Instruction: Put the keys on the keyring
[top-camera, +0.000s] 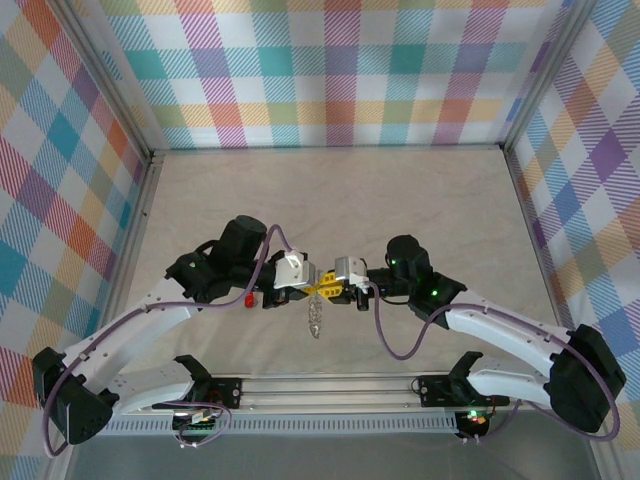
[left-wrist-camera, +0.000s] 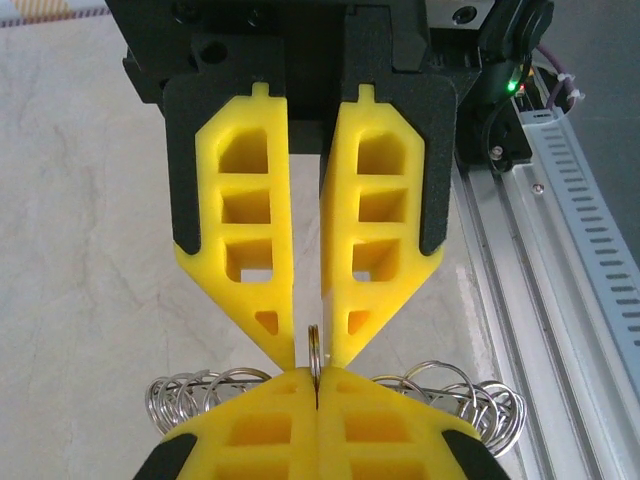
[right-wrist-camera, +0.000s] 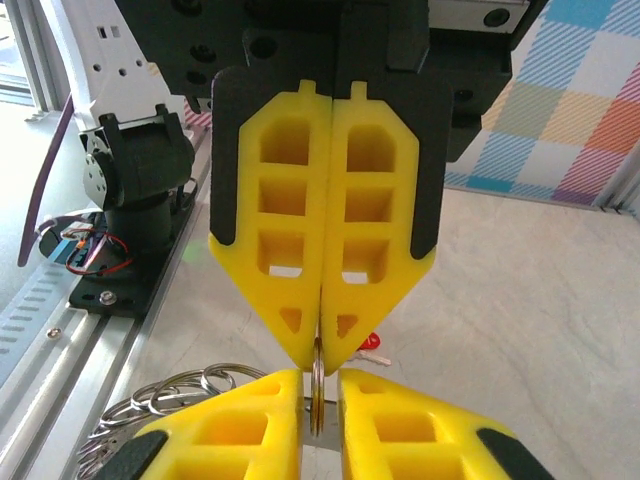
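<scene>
The keyring (top-camera: 316, 322), a silvery bunch of small metal rings, hangs under the two yellow-tipped grippers, which meet tip to tip above the table's near middle. My left gripper (left-wrist-camera: 316, 375) (top-camera: 312, 291) is shut on one ring of it, seen edge-on; more rings (left-wrist-camera: 195, 395) spread to both sides. My right gripper (right-wrist-camera: 318, 385) (top-camera: 333, 292) stands slightly open, with that same ring in the gap between its fingers and not pinched. The red-headed key (right-wrist-camera: 372, 342) lies on the table behind the fingers, also under the left arm (top-camera: 247, 299).
A slotted aluminium rail (top-camera: 330, 385) (left-wrist-camera: 560, 250) runs along the near edge between the arm bases. The left arm's base (right-wrist-camera: 130, 170) stands beside it. Plaid walls (top-camera: 330, 70) close in the back and sides of the pale table (top-camera: 330, 200).
</scene>
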